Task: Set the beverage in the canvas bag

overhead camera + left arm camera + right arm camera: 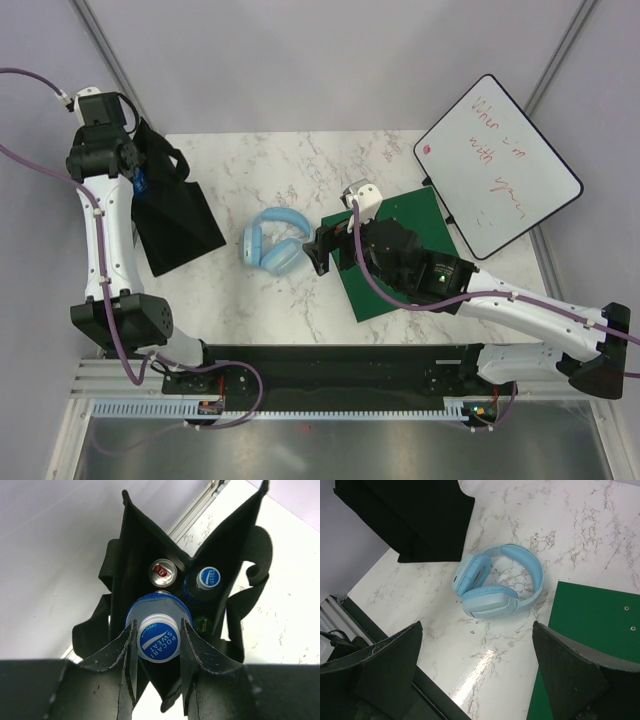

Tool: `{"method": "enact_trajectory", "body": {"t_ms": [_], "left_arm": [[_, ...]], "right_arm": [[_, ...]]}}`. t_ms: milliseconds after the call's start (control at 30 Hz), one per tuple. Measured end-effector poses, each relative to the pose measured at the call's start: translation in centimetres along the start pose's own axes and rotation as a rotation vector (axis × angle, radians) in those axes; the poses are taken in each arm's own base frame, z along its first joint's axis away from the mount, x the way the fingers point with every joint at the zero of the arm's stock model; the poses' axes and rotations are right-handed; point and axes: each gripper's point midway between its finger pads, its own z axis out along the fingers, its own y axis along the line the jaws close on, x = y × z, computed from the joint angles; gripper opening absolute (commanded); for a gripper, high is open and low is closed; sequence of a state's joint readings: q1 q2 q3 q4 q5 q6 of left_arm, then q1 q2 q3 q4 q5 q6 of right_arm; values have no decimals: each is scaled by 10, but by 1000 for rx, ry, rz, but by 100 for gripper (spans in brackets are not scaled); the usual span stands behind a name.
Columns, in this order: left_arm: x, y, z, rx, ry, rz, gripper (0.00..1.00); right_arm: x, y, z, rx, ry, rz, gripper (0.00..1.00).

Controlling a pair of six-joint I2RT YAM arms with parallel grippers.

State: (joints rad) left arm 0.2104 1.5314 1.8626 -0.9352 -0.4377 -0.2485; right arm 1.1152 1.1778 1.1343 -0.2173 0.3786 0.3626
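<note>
- Left gripper point(158, 625): closed on the neck of the Pocari Sweat bottle point(158, 641), cap towards the wrist.
- Bottle's long axis runs straight down from the fingers into the open mouth of the canvas bag point(140, 545), directly beneath; the left arm is the nearer one.
- Right gripper point(476, 630): jaws wide apart, holding nothing, above the headphones point(495, 587).
- Count below the fingers: one can point(162, 573), one blue-capped bottle point(208, 578), one green top point(202, 624), possibly another bottle.

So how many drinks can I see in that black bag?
4: a Pocari Sweat bottle in the left gripper, a silver can behind it, a second blue-capped bottle beside that, and a half-hidden green top. More may lie underneath.
</note>
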Motion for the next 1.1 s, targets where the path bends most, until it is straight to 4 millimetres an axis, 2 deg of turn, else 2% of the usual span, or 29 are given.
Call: {"method": "enact_trajectory", "body": {"t_ms": [100, 400, 633, 1100], "left_arm": [[7, 5, 9, 7, 26, -15, 2], [-2, 16, 27, 40, -10, -93, 2], [-2, 18, 24, 69, -21, -108, 2], [-11, 11, 29, 102, -48, -103, 2]], "right_arm": [[0, 0, 0, 0, 0, 0, 98], [1, 1, 1, -3, 1, 0, 98], [6, 2, 9, -1, 11, -5, 98], [6, 4, 11, -7, 10, -4, 98]]}}
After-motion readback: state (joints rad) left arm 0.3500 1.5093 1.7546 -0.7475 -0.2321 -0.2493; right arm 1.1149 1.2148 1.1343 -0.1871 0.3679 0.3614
